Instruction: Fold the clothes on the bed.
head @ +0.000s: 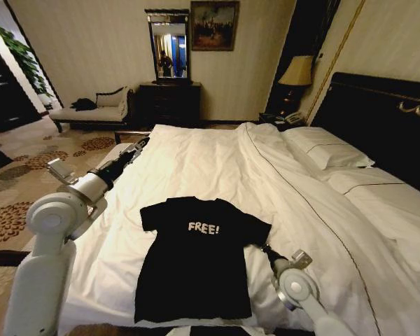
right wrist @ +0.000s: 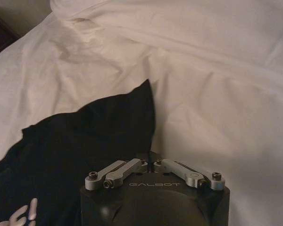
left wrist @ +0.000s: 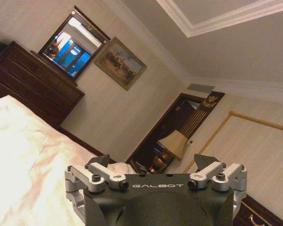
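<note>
The clothes (head: 196, 269), a black T-shirt with white "FREE!" lettering, lie flat and face up on the near part of the bed (head: 196, 164). My right gripper (head: 265, 248) sits at the shirt's right sleeve. In the right wrist view this gripper (right wrist: 150, 159) is shut, at the edge of the black sleeve (right wrist: 94, 132) against the white duvet (right wrist: 217, 94). My left gripper (head: 141, 143) reaches out over the bed's left edge, well beyond the shirt. In the left wrist view it (left wrist: 153, 162) is open, holds nothing, and points toward the far wall.
White pillows (head: 329, 150) lie against the dark headboard (head: 385, 119) on the right. A lamp (head: 297, 73) stands in the far corner, and a dark dresser (head: 169, 101) with a mirror is beyond the bed's foot. A pale chaise longue (head: 91, 112) stands far left on patterned carpet.
</note>
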Robot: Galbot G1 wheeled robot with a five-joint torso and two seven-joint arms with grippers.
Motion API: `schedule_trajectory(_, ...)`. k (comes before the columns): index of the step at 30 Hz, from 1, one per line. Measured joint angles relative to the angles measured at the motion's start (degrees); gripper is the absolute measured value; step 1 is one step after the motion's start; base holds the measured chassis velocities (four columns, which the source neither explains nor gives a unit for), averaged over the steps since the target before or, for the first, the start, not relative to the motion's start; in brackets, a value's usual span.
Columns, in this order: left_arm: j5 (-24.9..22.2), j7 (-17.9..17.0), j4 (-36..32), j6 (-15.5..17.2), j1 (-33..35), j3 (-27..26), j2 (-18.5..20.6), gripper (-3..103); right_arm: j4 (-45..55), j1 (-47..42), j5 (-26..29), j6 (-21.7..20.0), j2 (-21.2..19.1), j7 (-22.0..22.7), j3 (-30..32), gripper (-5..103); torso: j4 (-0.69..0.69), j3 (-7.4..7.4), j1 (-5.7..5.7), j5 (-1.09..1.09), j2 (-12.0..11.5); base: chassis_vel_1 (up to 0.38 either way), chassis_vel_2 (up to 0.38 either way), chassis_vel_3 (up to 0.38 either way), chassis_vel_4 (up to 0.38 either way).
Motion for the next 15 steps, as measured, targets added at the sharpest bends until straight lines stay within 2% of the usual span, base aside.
schedule_trajectory(1, -0.01, 0.0, -0.1, 0.0, 0.17, -0.09, 0.0, 100, 0.37, -0.69, -0.94, -0.15, 0.12, 0.15, 0.26, 7, 0.0, 0.0, 0.0, 0.0, 0.0, 0.0, 0.0, 0.0, 0.0)
schedule_trajectory(4, -0.02, 0.01, -0.32, 0.0, 0.53, -0.33, -0.03, 100, 1.55, -2.32, -2.81, -0.46, 0.22, 0.07, 0.78, 12, 0.0, 0.0, 0.0, 0.01, 0.0, 0.0, 0.0, 0.0, 0.0)
schedule_trajectory(8, -0.65, 0.03, -0.76, 0.0, 0.87, -1.02, -0.38, 100, 6.04, -7.93, -5.31, -1.8, 0.2, -0.38, 1.67, 33, 0.0, 0.0, 0.0, -0.01, 0.0, 0.0, 0.0, 0.0, 0.0)
schedule_trajectory(9, -0.65, 0.03, -0.76, 0.0, 0.87, -1.02, -0.38, 100, 6.04, -7.93, -5.31, -1.8, 0.2, -0.38, 1.67, 33, 0.0, 0.0, 0.0, -0.01, 0.0, 0.0, 0.0, 0.0, 0.0)
schedule_trajectory(10, -0.96, 0.0, -0.89, 0.0, 0.75, -1.19, -0.5, 100, 7.04, -9.36, -5.84, -2.33, 0.2, -0.38, 1.63, 33, 0.0, 0.0, 0.0, -0.01, 0.0, 0.0, 0.0, 0.0, 0.0)
schedule_trajectory(12, -3.16, -0.51, -1.92, -0.01, 0.12, -2.37, -0.85, 100, 9.09, -12.24, -6.83, -4.51, -0.09, 0.05, 0.48, 44, -0.02, 0.0, 0.0, -0.01, 0.0, 0.0, 0.0, 0.0, 0.0)
schedule_trajectory(13, -3.16, -0.51, -1.92, -0.01, 0.12, -2.37, -0.85, 100, 9.09, -12.24, -6.83, -4.51, -0.09, 0.05, 0.48, 44, -0.02, 0.0, 0.0, -0.01, 0.0, 0.0, 0.0, 0.0, 0.0)
schedule_trajectory(15, -5.16, -1.03, -2.91, -0.01, -0.63, -3.56, -0.98, 100, 9.98, -13.68, -6.95, -6.71, -0.45, 0.47, -1.01, 55, 0.0, 0.0, -0.01, 0.0, 0.01, 0.0, 0.0, 0.0, 0.0)
